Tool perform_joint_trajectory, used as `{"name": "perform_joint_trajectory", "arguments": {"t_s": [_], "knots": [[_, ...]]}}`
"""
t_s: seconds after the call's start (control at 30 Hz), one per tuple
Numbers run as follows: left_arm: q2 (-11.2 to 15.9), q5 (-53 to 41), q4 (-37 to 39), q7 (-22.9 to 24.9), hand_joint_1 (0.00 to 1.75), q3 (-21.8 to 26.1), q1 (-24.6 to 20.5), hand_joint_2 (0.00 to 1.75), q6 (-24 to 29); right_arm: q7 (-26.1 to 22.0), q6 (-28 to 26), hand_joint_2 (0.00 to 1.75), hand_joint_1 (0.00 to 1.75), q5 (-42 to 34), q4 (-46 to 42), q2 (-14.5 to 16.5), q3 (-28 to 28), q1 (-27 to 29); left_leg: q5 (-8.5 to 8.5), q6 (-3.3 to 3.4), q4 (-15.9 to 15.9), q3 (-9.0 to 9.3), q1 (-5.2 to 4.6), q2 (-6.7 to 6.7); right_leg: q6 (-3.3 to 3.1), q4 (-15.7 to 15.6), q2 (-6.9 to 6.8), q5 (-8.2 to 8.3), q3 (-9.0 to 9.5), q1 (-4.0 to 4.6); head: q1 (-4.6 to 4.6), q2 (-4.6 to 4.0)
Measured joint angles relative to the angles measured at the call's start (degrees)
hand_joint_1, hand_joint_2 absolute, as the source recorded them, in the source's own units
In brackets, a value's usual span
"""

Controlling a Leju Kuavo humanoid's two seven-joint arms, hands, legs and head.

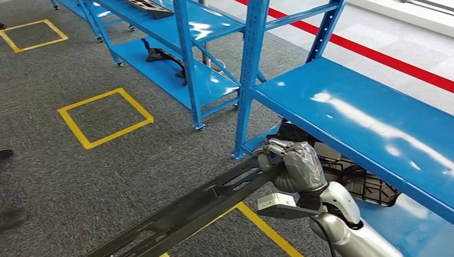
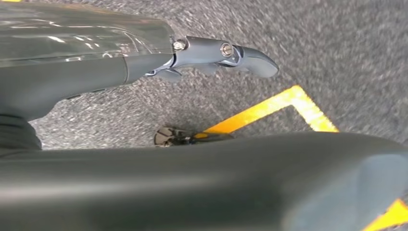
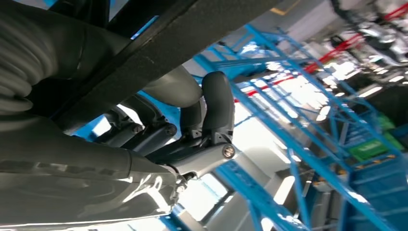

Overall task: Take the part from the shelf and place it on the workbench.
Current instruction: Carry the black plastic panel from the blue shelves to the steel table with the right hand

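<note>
My right hand (image 1: pixel 294 168) grips one end of a long dark frame part (image 1: pixel 198 206), just in front of the blue shelf (image 1: pixel 364 118). The part slants down and to the left over the carpet and runs out of the head view's bottom edge. In the right wrist view the part is a dark bar (image 3: pixel 159 38) with the right hand's fingers (image 3: pixel 216 106) curled around it. In the left wrist view my left hand (image 2: pixel 216 53) hangs over the carpet. Its finger is stretched out, its thumb (image 2: pixel 240 187) lies apart, and bare floor shows between them.
A black lattice part (image 1: pixel 364 184) lies on the lower shelf level behind my right hand. A second blue rack at the back left carries another black part (image 1: pixel 166 58). Yellow squares (image 1: pixel 104 118) mark the grey carpet. A person's shoe (image 1: pixel 10 217) shows at the left edge.
</note>
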Motion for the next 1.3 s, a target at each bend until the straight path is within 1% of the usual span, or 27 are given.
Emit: {"name": "perform_joint_trajectory", "arguments": {"t_s": [0.03,0.1,0.17,0.23,0.3,0.33,0.37,0.4,0.43,0.5,0.53,0.6,0.67,0.7,0.77,0.8,0.83,0.87,0.9,0.93,1.0,1.07,1.13,1.17,1.2,1.23,1.3], "knots": [[0.1,0.0,0.0,-0.2,0.00,0.0,-0.1,1.75,0.0,-0.2,0.0,1.75,1.75,0.0,-0.3,-0.1,-0.2,0.2,-0.12,-0.14,0.2,-0.03,-0.04,-0.79,-0.08,-3.4,1.25,1.53,1.31,-0.14,0.00,0.00],[0.4,0.1,0.0,-0.5,0.00,-0.1,-0.2,1.75,0.1,-0.6,0.1,1.75,1.75,0.0,-0.8,-0.2,-0.5,0.5,-0.21,-0.59,0.5,-0.37,0.06,-2.08,-0.29,-6.5,3.00,2.28,2.60,-0.19,0.00,0.00],[0.7,0.1,0.0,-0.7,0.00,-0.1,-0.1,1.75,0.1,-0.7,0.2,1.75,1.75,0.0,-1.1,-0.2,-0.6,0.6,-0.17,-1.10,0.6,-0.68,0.27,-3.17,-0.65,-6.9,2.21,2.16,2.84,-0.12,0.00,0.00],[1.0,0.2,0.0,-0.9,0.00,-0.2,0.0,1.75,0.1,-0.9,0.3,1.75,1.75,-0.1,-1.4,-0.1,-0.6,0.6,-1.14,-1.68,1.9,-1.28,0.19,-1.81,-1.23,-7.1,0.83,2.16,3.24,-0.27,-0.03,0.00],[1.2,0.5,0.0,-1.4,0.00,-0.2,-0.3,1.75,0.2,-1.2,0.8,1.75,1.75,-0.5,-1.6,-0.1,-0.6,0.6,-3.98,-2.38,7.4,-3.85,0.23,1.43,-1.71,-7.2,-0.83,1.96,3.63,-0.29,-0.08,0.00],[1.3,0.6,0.0,-1.7,0.00,-0.2,-0.4,1.75,0.2,-1.4,1.0,1.75,1.75,-0.7,-1.5,0.0,-0.6,0.7,-5.56,-2.71,11.1,-5.74,0.41,2.49,-1.85,-7.2,-1.71,1.80,3.75,-0.24,-0.09,0.00],[1.4,0.7,0.0,-2.0,0.00,-0.2,-0.5,1.75,0.1,-1.6,1.3,1.75,1.75,-0.9,-1.5,-0.1,-0.6,0.7,-6.57,-2.93,14.2,-7.38,0.58,3.01,-1.86,-7.2,-2.56,1.67,3.87,-0.20,-0.09,0.00],[1.4,0.8,0.0,-2.3,0.00,-0.2,-0.5,1.75,0.1,-1.8,1.5,1.75,1.75,-1.1,-1.4,-0.1,-0.6,0.6,-6.63,-3.07,15.7,-8.21,0.71,3.26,-1.82,-7.2,-3.37,1.50,4.01,-0.19,-0.09,0.00],[1.5,0.9,0.0,-2.4,0.00,-0.2,-0.5,1.75,0.1,-2.0,1.6,1.75,1.75,-1.3,-1.3,-0.1,-0.6,0.6,-5.68,-3.11,15.1,-7.98,0.80,3.46,-1.74,-7.2,-4.14,1.31,4.21,-0.19,-0.09,0.00],[1.7,0.9,0.0,-2.5,0.00,-0.2,-0.5,1.75,0.1,-2.3,1.7,1.75,1.75,-1.7,-1.1,-0.1,-0.6,0.4,-1.86,-2.85,8.6,-4.70,0.76,4.70,-1.49,-7.2,-5.55,0.83,4.84,-0.19,-0.09,0.00],[1.8,0.7,0.0,-2.4,0.00,-0.2,-0.6,1.75,0.2,-2.4,1.7,1.75,1.75,-1.8,-1.1,-0.2,-0.6,0.3,-0.50,-2.51,5.1,-2.93,0.42,6.05,-1.27,-7.2,-6.19,0.57,5.12,-0.08,-0.09,0.00],[2.0,0.3,0.0,-2.3,0.00,-0.3,-0.9,1.75,0.3,-2.5,1.4,1.75,1.75,-1.8,-1.1,-0.6,-0.9,0.2,0.28,-1.78,1.4,-1.20,-0.25,8.01,-0.76,-7.3,-7.35,0.17,5.46,0.14,-0.08,0.00],[2.0,0.0,0.0,-2.2,0.00,-0.4,-0.9,1.75,0.4,-2.6,1.2,1.75,1.75,-1.8,-1.3,-1.1,-1.2,0.2,0.02,-1.13,1.0,-1.26,-0.62,7.56,-0.18,-7.6,-8.58,-0.04,5.81,0.19,-0.05,0.00],[2.1,-0.1,0.0,-2.2,0.00,-0.4,-0.8,1.75,0.4,-2.6,1.1,1.75,1.75,-1.7,-1.6,-1.4,-1.3,0.2,0.10,-0.82,0.7,-1.16,-0.58,6.95,0.09,-7.5,-8.25,-0.36,6.02,0.09,-0.04,0.00],[2.2,-0.4,0.0,-2.1,0.00,-0.6,-0.9,1.75,0.4,-2.5,0.9,1.75,1.75,-1.6,-2.1,-2.0,-1.8,0.3,0.32,-0.09,0.2,-0.82,-0.28,5.78,0.34,-5.1,-5.37,-2.16,5.21,-0.10,-0.01,0.00],[2.2,-0.4,0.0,-2.0,0.00,-0.7,-1.2,1.75,0.5,-2.5,0.8,1.75,1.75,-1.5,-2.4,-2.4,-2.0,0.5,0.37,0.17,0.1,-0.69,-0.14,5.15,0.31,-2.1,-3.44,-3.73,3.81,-0.15,0.02,0.00],[2.2,-0.6,0.0,-1.9,0.00,-0.9,-1.4,1.75,0.5,-2.4,0.7,1.75,1.75,-1.3,-2.5,-2.8,-2.2,0.6,0.33,0.36,0.0,-0.63,-0.12,4.42,0.25,1.6,-2.28,-5.35,1.78,-0.12,0.04,0.00],[2.2,-0.7,0.0,-1.9,0.00,-1.0,-1.6,1.75,0.4,-2.3,0.7,1.75,1.75,-1.1,-2.6,-3.2,-2.3,0.9,0.29,0.45,0.1,-0.58,-0.14,3.64,0.25,5.3,-1.80,-6.51,-0.33,-0.07,0.07,0.00],[2.2,-0.8,0.0,-1.9,0.00,-1.1,-1.7,1.75,0.4,-2.1,0.7,1.75,1.75,-0.9,-2.8,-3.5,-2.4,1.2,0.25,0.49,0.1,-0.50,-0.18,2.85,0.29,7.6,-1.63,-6.68,-1.91,-0.04,0.07,0.00],[2.2,-0.9,0.0,-1.8,0.00,-1.2,-1.8,1.75,0.3,-1.9,0.7,1.75,1.75,-0.6,-3.0,-3.9,-2.5,1.6,0.20,0.50,0.1,-0.39,-0.20,2.04,0.34,7.9,-1.53,-5.72,-2.60,-0.02,0.07,0.00],[2.1,-1.1,0.0,-1.8,0.00,-1.4,-2.1,1.75,0.2,-1.6,0.7,1.75,1.75,-0.2,-3.8,-4.6,-2.8,2.1,0.03,0.33,0.2,-0.06,-0.15,0.40,0.44,2.4,-0.71,-1.10,-1.03,-0.12,0.07,0.00],[2.0,-1.3,0.0,-1.7,0.00,-1.7,-2.5,1.75,0.2,-1.3,0.7,1.75,1.75,0.1,-4.6,-5.3,-3.3,2.7,-0.24,-0.04,0.5,-0.01,-0.20,-1.13,0.39,-4.2,1.70,2.23,1.40,-0.33,0.07,0.00],[1.8,-1.5,0.0,-1.6,0.00,-2.1,-2.9,1.75,0.1,-1.0,0.7,1.75,1.75,0.2,-5.4,-5.9,-3.7,3.3,-0.27,-0.49,0.7,-0.34,-0.08,-2.42,0.04,-6.4,2.94,2.55,2.30,-0.30,0.06,0.00],[1.7,-1.7,0.0,-1.5,0.00,-2.2,-2.9,1.75,0.1,-0.9,0.7,1.75,1.75,0.3,-5.8,-6.2,-3.9,3.6,-0.21,-0.69,0.6,-0.49,0.05,-3.05,-0.24,-6.7,2.48,2.51,2.45,-0.26,0.07,0.00],[1.6,-1.8,0.0,-1.4,0.00,-2.3,-2.9,1.75,0.2,-0.8,0.6,1.75,1.75,0.5,-6.3,-6.4,-4.1,3.9,-0.30,-0.90,0.7,-0.57,0.10,-3.16,-0.56,-6.8,1.85,2.53,2.57,-0.24,0.05,0.00],[1.5,-1.9,0.0,-1.3,0.00,-2.4,-2.9,1.75,0.2,-0.7,0.6,1.75,1.75,0.5,-6.8,-6.6,-4.4,4.2,-0.75,-1.14,1.3,-0.83,0.06,-2.40,-0.94,-6.9,1.19,2.52,2.75,-0.29,0.03,0.00],[1.4,-2.0,0.0,-1.2,0.00,-2.6,-3.2,1.75,0.2,-0.6,0.4,1.75,1.75,0.6,-7.8,-7.0,-5.0,5.1,-3.22,-1.73,5.5,-2.81,0.07,0.62,-1.58,-7.1,-0.47,2.37,3.14,-0.33,-0.02,0.00]]}}
